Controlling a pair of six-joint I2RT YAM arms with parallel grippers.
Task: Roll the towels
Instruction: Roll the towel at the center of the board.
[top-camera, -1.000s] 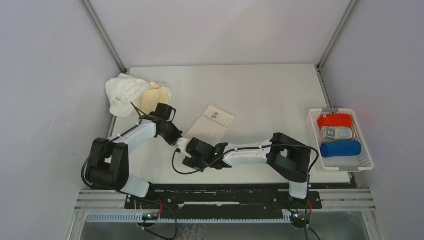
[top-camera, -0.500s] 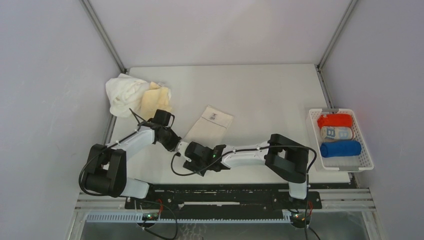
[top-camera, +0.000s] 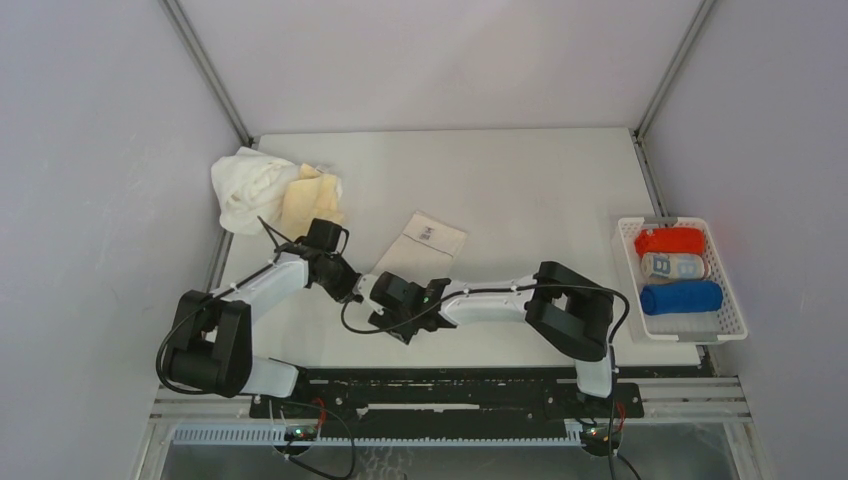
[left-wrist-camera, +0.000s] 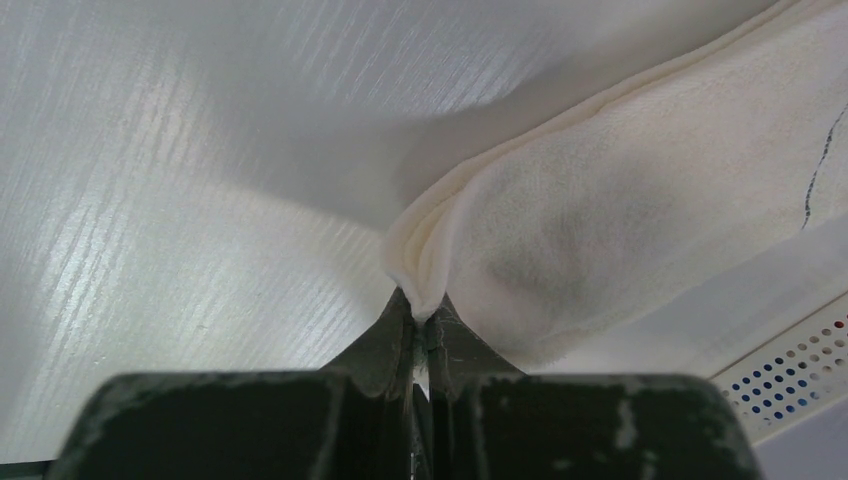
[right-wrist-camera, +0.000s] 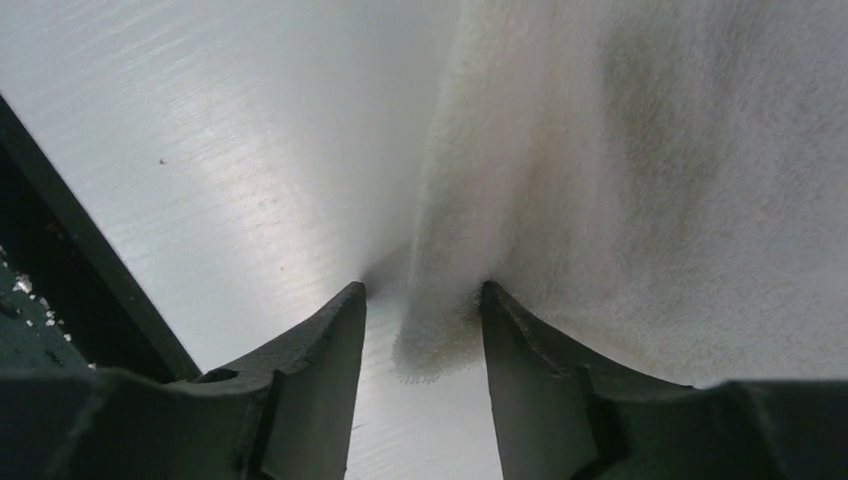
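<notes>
A cream towel (top-camera: 428, 238) lies flat on the table, its near end hidden under the two grippers. My left gripper (top-camera: 352, 289) is shut on a folded near corner of it; in the left wrist view the cream towel (left-wrist-camera: 600, 200) bunches up out of the shut left gripper (left-wrist-camera: 420, 305). My right gripper (top-camera: 381, 291) is open right beside the left one. In the right wrist view the right gripper (right-wrist-camera: 422, 292) straddles another corner of the cream towel (right-wrist-camera: 650, 150) without pinching it.
A crumpled white towel (top-camera: 245, 185) and a pale yellow-orange towel (top-camera: 312, 196) lie at the back left. A white slatted basket (top-camera: 735, 325) at the right edge holds rolled red (top-camera: 670, 241), light-blue patterned (top-camera: 673, 266) and royal blue (top-camera: 681, 297) towels.
My right gripper has barely moved and is still at the towel's near corner next to the left gripper. The left gripper has shifted slightly. The towel's near end has drawn in a little.
</notes>
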